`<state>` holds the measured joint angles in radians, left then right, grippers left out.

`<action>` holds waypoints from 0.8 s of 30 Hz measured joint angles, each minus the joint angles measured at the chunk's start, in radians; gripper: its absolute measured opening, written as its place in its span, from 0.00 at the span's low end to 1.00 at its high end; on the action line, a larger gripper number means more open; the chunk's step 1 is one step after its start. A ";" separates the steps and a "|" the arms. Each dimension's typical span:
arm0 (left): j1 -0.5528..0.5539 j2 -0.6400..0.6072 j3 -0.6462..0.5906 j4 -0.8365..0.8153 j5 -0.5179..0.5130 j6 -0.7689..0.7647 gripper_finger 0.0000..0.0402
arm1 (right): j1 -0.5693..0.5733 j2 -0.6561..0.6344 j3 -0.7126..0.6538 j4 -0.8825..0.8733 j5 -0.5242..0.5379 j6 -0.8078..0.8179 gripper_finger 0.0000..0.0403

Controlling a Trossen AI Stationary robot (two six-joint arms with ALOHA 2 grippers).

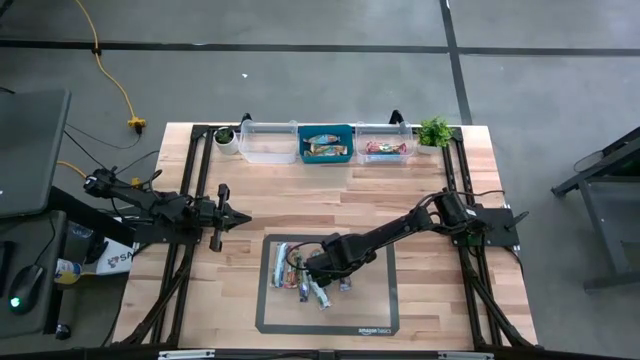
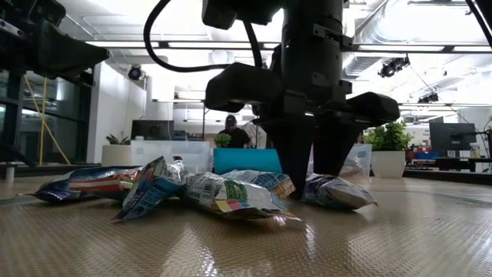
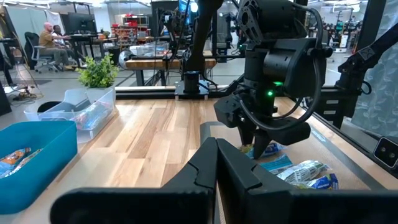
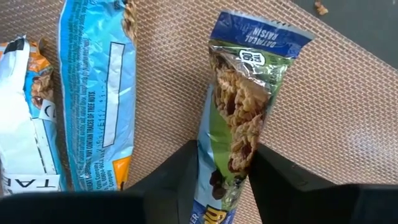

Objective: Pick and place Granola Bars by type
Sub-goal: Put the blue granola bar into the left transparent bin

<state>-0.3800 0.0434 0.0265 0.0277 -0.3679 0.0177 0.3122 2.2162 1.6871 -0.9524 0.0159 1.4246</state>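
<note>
Jaws of the left gripper (image 1: 243, 217) are shut on nothing, over the bare wooden table (image 1: 300, 195). Right gripper (image 1: 318, 268) jaws straddle a shiny green-and-blue oatmeal raisin granola bar (image 4: 239, 118) on the tan woven mat (image 1: 375, 305), both dark fingers (image 4: 180, 180) touching its sides. The low and left wrist views show people behind.
</note>
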 joint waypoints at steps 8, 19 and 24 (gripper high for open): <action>0.000 0.000 0.000 0.000 0.000 0.000 0.00 | 0.000 0.000 0.000 0.015 -0.002 0.000 0.21; 0.000 0.000 0.000 0.000 0.000 0.000 0.00 | -0.001 -0.003 0.000 0.030 -0.037 -0.004 0.11; 0.000 0.000 0.000 0.000 0.000 0.000 0.00 | 0.001 -0.041 -0.001 0.060 -0.024 -0.005 0.09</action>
<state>-0.3798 0.0437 0.0269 0.0277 -0.3679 0.0177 0.3128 2.1757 1.6859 -0.8923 -0.0080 1.4193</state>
